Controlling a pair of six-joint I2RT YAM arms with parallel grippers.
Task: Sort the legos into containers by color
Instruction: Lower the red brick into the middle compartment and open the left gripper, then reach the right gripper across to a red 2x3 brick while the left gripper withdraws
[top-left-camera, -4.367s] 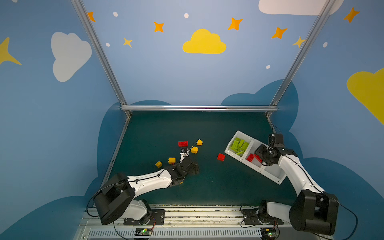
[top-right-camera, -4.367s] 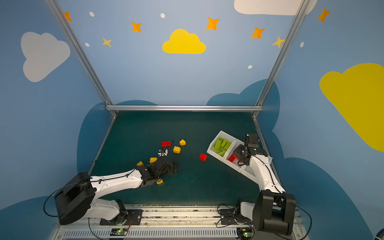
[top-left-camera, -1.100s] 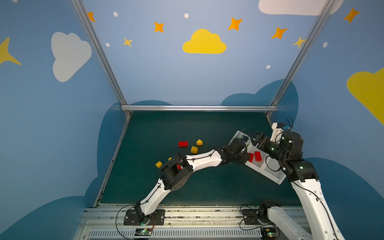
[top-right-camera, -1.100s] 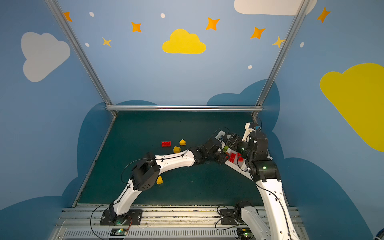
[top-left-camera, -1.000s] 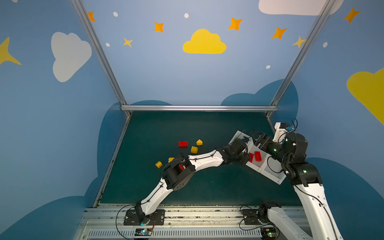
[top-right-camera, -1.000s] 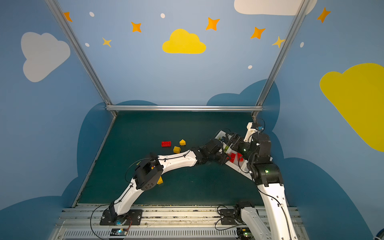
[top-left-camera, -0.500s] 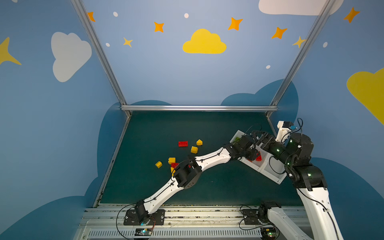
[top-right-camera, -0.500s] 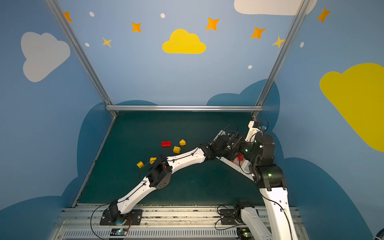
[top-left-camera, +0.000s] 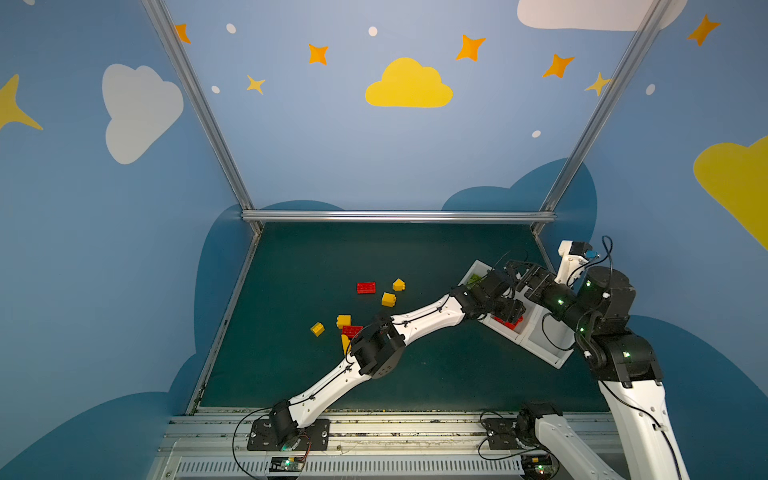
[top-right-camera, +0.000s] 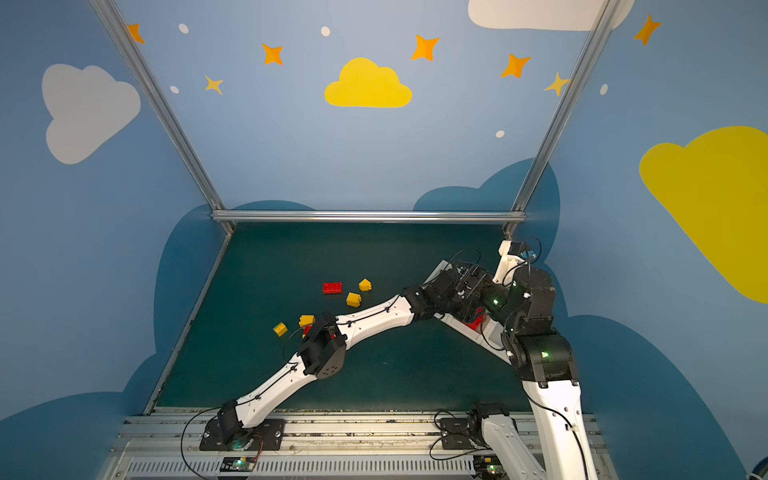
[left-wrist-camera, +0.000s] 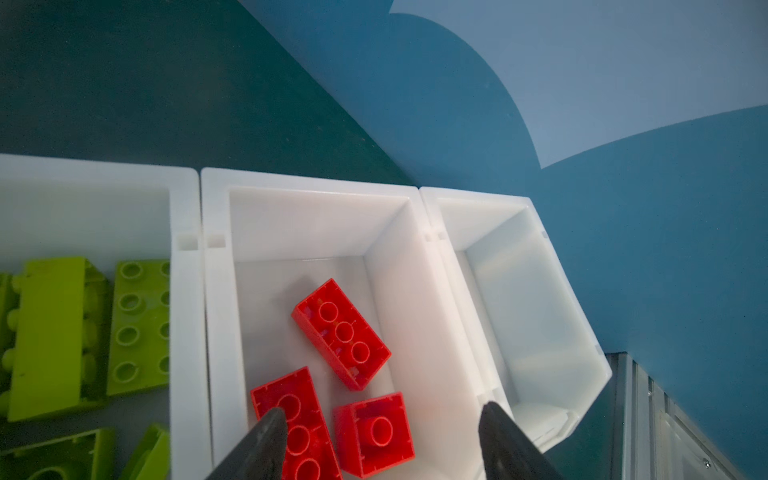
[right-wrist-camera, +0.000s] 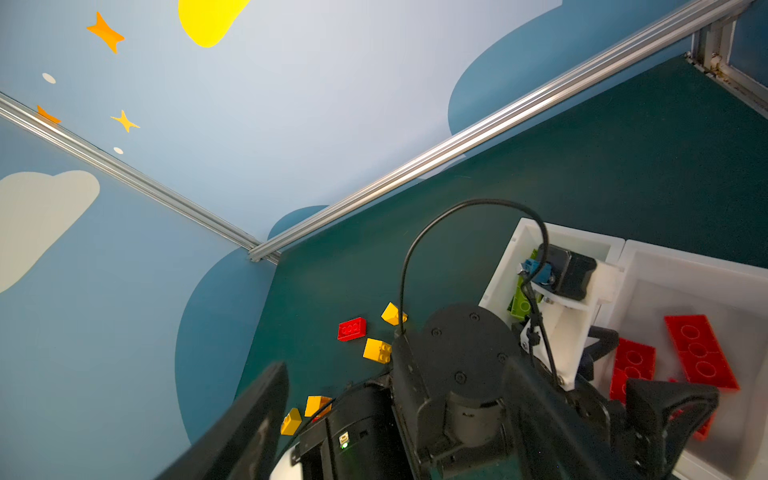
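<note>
Three red legos (left-wrist-camera: 341, 334) are lying on the floor of the middle container (left-wrist-camera: 316, 220), two long and one short. The left gripper (left-wrist-camera: 382, 412) is hovering right above them, fingers (left-wrist-camera: 266, 432) standing apart and clamping nothing. The short brick is sitting below the gap, and one long brick is partly hiding behind a fingertip. Green legos (left-wrist-camera: 54, 332) are lying in the neighbouring container (left-wrist-camera: 83, 174). The right gripper (right-wrist-camera: 397, 370) is hanging close by over the same row, its fingers also apart, gripping nothing. Out on the green mat (top-left-camera: 332, 257), well apart from both grippers, yellow legos (top-left-camera: 388, 299) and a loose red lego (top-left-camera: 365, 287) are lying scattered.
</note>
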